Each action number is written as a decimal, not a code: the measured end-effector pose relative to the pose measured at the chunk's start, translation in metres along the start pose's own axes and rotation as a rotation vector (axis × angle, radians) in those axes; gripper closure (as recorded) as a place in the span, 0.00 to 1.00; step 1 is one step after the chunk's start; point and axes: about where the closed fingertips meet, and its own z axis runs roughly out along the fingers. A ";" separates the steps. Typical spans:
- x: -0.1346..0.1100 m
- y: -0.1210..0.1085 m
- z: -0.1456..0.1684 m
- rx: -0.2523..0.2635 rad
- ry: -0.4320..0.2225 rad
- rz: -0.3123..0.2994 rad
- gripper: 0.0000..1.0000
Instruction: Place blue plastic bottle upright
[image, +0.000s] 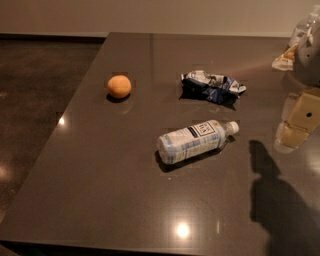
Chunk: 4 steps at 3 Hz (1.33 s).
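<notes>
The blue plastic bottle (194, 140) lies on its side near the middle of the dark table (100, 190). Its white cap points right and slightly back, and its pale blue-and-white label with the dark square panel faces up. My gripper (297, 125), with pale yellow pads, hangs at the right edge of the view. It is above the table, to the right of the bottle's cap and apart from it. It holds nothing that I can see.
A crumpled blue-and-white foil snack bag (212, 86) lies behind the bottle. An orange (119, 86) sits at the back left. The table's left edge drops to a dark floor (35, 90). My arm's shadow (280, 200) falls at the front right.
</notes>
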 end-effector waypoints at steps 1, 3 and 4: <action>0.000 0.000 0.000 0.000 0.000 0.000 0.00; -0.038 -0.002 0.013 -0.089 -0.032 -0.150 0.00; -0.057 -0.005 0.036 -0.125 -0.059 -0.260 0.00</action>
